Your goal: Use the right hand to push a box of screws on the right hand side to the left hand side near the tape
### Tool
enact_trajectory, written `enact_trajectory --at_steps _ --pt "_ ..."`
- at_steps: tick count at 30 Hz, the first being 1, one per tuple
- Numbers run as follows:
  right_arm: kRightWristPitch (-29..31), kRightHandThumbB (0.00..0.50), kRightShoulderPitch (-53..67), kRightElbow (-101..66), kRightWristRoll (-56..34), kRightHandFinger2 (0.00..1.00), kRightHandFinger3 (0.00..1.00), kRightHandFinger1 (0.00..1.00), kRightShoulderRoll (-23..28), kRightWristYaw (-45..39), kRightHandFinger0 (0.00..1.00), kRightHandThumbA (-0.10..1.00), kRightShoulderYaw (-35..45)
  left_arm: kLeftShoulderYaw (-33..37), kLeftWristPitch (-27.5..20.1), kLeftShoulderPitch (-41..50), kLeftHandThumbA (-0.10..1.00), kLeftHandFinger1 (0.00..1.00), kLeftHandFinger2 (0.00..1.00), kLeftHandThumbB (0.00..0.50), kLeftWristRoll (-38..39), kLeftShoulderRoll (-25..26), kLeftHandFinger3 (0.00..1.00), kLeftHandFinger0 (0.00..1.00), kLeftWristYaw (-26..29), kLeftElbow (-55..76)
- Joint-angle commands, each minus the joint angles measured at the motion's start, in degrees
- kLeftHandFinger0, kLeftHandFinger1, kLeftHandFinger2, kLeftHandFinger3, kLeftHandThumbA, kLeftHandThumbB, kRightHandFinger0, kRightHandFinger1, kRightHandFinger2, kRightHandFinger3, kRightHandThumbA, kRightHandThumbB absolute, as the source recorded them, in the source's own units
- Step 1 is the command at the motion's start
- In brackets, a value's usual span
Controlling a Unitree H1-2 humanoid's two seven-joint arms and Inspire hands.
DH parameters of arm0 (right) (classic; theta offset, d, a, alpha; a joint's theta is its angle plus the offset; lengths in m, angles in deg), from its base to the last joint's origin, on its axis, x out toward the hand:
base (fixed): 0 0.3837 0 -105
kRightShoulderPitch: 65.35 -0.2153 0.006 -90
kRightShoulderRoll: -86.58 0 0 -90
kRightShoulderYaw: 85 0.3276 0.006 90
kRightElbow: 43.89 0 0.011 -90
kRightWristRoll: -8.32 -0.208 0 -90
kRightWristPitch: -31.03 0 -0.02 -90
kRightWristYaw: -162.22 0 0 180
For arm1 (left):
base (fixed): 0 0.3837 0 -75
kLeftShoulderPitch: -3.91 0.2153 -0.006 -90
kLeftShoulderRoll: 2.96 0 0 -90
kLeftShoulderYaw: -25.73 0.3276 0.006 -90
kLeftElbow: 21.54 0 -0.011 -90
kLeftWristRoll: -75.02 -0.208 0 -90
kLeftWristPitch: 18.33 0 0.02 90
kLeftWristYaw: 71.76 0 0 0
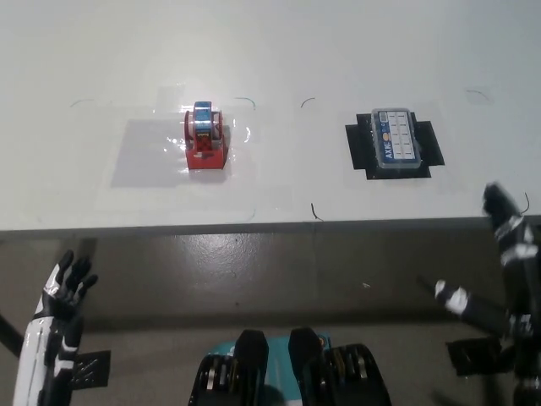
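Overhead, from the head view: box of screws (396, 142) lying flat on a black mat (433, 144) toward the right end of the white table (279, 51), set back from the front edge; red tape dispenser (205, 139) standing toward the left, well apart from the box, with bare tabletop between. Black right hand (507, 222) raised just off the front edge near the right end, nearer the camera than the box and not touching it, holding nothing; too blurred to tell how far spread. White left hand (69, 288) resting low below the front edge at the left end, fingers apart, empty. Push apparently not yet begun. Best done by bringing the right hand to the box's right long side, contacting it squarely at mid-length, then sweeping straight left. Off-centre contact likely to spin the box; better to stop short of the dispenser.
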Motion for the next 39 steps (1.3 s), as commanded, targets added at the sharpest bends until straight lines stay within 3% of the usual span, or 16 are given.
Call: enact_trajectory --at_steps 1,11,14,19,24,27,28,30,35,37,39 --pt "-0.1 0.127 -6.6 1.3 -1.6 1.0 1.0 1.0 0.9 1.0 1.0 0.99 1.9 0.0 -3.3 1.2 0.89 1.0 1.0 0.052 0.6 0.6 1.0 1.0 -0.6 2.9" --pt "-1.6 0.084 -24.3 21.5 -3.0 1.0 1.0 1.0 2.6 1.8 1.0 0.92 5.1 0.5 -3.2 1.5 0.87 1.0 1.0 0.073 1.7 0.3 1.0 1.0 -1.0 3.4" --pt "-1.8 0.113 -31.9 31.3 -4.0 1.0 1.0 1.0 3.6 1.9 1.0 0.93 6.2 0.4 -3.2 1.3 0.86 1.0 1.0 0.069 1.1 0.1 1.0 1.0 -0.7 3.3" --pt "-2.0 0.103 -40.2 44.1 -4.8 1.0 1.0 1.0 5.0 1.0 1.0 0.99 6.5 0.4 -3.3 1.5 0.89 1.0 1.0 0.053 0.2 0.1 1.0 1.0 -0.9 3.7" --pt "-1.5 0.156 -49.8 60.8 -5.5 1.0 1.0 1.0 6.2 1.5 1.0 0.97 7.2 0.4 -3.3 1.4 0.89 1.0 1.0 0.038 1.3 0.4 1.0 1.0 -1.2 4.1" --pt "-0.6 0.146 -54.2 69.1 -6.9 1.0 1.0 1.0 6.7 1.1 1.0 0.96 8.3 0.2 -3.3 1.2 0.89 1.0 1.0 0.049 1.3 0.4 1.0 1.0 -1.1 4.0" --pt "-0.6 0.111 -55.7 71.9 -7.1 1.0 1.0 1.0 6.9 0.9 1.0 0.97 8.5 0.2 -3.3 1.2 0.89 1.0 1.0 0.042 1.1 0.4 1.0 1.0 -1.2 4.2" --pt "-0.1 0.094 -57.4 75.3 -7.2 1.0 1.0 1.0 7.1 0.8 1.0 0.99 8.7 0.3 -3.3 1.2 0.9 1.0 1.0 0.042 1.3 0.6 1.0 1.0 -1.4 4.3" --pt "-2.6 0.098 -60.8 82.7 -8.4 1.0 1.0 1.0 7.5 0.9 1.0 1.0 9.8 0.5 -3.3 1.3 0.9 1.0 1.0 0.038 0.9 0.0 1.0 1.0 -1.2 4.3" --pt "-4.8 0.069 -61.4 85.4 -10.7 1.0 1.0 1.0 7.1 0.4 1.0 1.0 12.1 0.6 -3.3 1.5 0.9 1.0 1.0 0.04 2.0 0.2 1.0 1.0 -1.7 4.4" --pt "-5.5 0.081 -61.2 86.6 -10.5 1.0 1.0 1.0 6.9 0.9 1.0 1.0 12.2 0.4 -3.3 1.6 0.9 1.0 1.0 0.056 1.7 0.2 1.0 1.0 -1.4 4.6"
